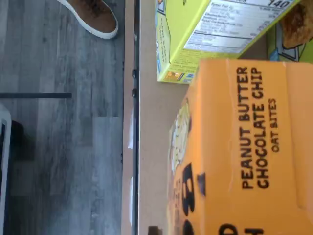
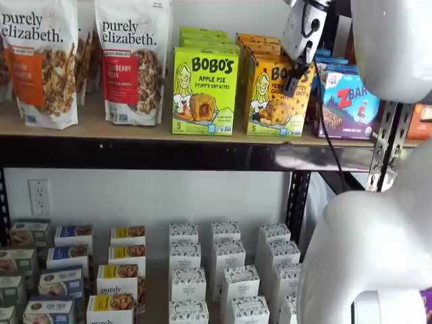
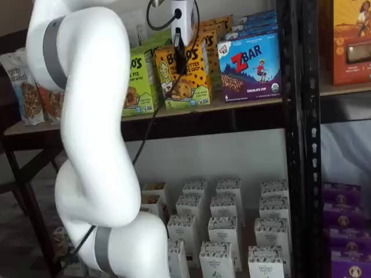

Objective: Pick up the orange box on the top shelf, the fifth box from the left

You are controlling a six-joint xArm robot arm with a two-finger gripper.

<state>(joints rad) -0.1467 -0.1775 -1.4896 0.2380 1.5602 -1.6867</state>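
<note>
The orange box [image 2: 273, 101] stands on the top shelf [image 2: 135, 128] between the lime-green Apple Pie box [image 2: 204, 91] and the blue ZBar box [image 2: 347, 104]. In the other shelf view the orange box [image 3: 188, 81] sits on the same shelf [image 3: 243, 105]. The wrist view shows its top face [image 1: 244, 147] close up, with "Peanut Butter Chocolate Chip". My gripper [image 2: 292, 84] hangs over the box's front top edge; it also shows in a shelf view [image 3: 179, 49]. Only a dark finger shows against the box, so I cannot tell whether it is open or shut.
More orange and green cartons stand behind the front ones. Granola bags [image 2: 131, 61] fill the shelf's left. Small white cartons [image 2: 223, 270] stand on the lower shelf. A black upright [image 3: 295, 116] rises right of the ZBar box [image 3: 252, 63]. A brown shoe [image 1: 93, 17] is on the floor.
</note>
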